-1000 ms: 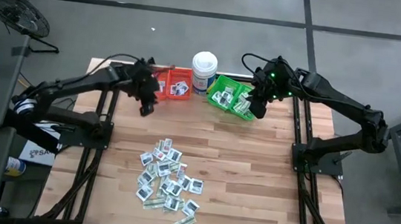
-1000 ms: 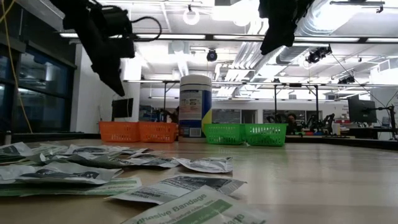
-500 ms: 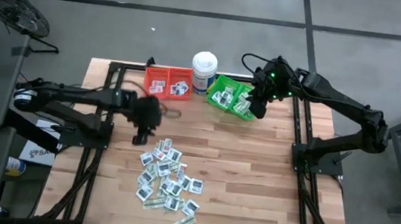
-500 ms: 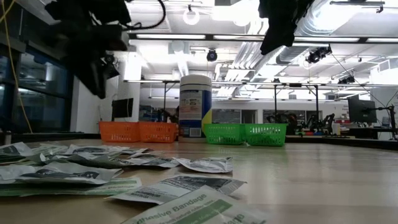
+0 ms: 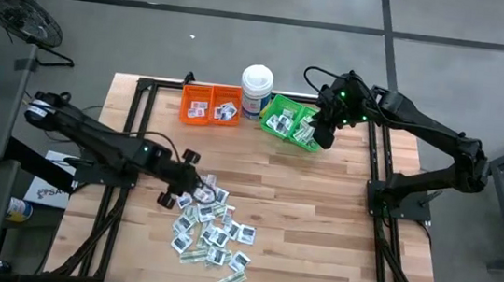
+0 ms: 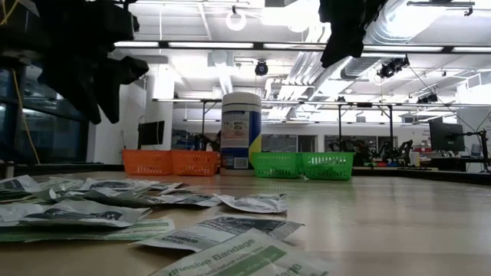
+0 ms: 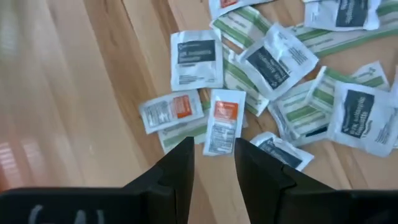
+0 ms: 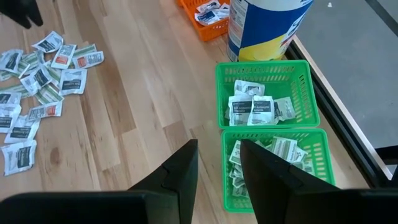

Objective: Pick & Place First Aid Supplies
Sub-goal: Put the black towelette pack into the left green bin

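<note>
On the wooden table lies a messy pile of first aid supplies, long strips pointing every way. One near packet reads "Adhesive Bandage". Left gripper hangs over the pile's edge, fingers apart, holding nothing. Right gripper hangs over the green bins, fingers apart, empty.

Low view: nearest green-and-white packet reads "...dhesive Bandage", first letter cut off. Left wrist view: white packet, well beyond the fingers and off to one side, carries dark print, perhaps "BZK Antiseptic Towelette", uncertain. Other packet print and the white tub label: illegible.
</note>
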{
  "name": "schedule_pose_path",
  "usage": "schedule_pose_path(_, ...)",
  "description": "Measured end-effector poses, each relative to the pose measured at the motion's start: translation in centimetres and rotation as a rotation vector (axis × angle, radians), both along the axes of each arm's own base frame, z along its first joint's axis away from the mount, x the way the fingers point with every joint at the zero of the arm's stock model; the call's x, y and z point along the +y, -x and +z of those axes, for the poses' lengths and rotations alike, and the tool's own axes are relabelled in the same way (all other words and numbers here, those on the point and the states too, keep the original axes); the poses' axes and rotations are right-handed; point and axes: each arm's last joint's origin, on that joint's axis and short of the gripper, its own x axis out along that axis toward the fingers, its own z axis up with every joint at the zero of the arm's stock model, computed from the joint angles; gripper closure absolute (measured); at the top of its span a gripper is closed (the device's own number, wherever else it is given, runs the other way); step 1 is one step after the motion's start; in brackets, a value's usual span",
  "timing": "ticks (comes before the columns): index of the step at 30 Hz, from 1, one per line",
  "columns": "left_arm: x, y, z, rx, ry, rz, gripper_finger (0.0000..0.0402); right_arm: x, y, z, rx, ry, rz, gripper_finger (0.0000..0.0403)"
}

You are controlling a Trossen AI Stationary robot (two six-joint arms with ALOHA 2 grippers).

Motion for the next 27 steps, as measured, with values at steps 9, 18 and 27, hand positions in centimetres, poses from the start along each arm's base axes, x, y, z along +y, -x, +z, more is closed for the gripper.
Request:
schedule_pose_path(9, -1.4, -1.0, -1.7, 0.048, -0.057, -0.058, 0.0254, 0.0, 0.0, 0.0, -0.004, -0.012, -0.017, 0.0289)
schedule_pose_path(18, -1.9, -2.1, -4.0, 0.127, -0.081, -0.063, 0.0196, 0.0, 0.0, 0.0, -0.007, -0.022, -0.038, 0.0289)
schedule_pose_path(27, -1.7, -1.2, -3.9, 0.186, 0.013, 0.132, 0.022, 0.0, 0.0, 0.0, -0.007, -0.026, -0.045, 0.0289)
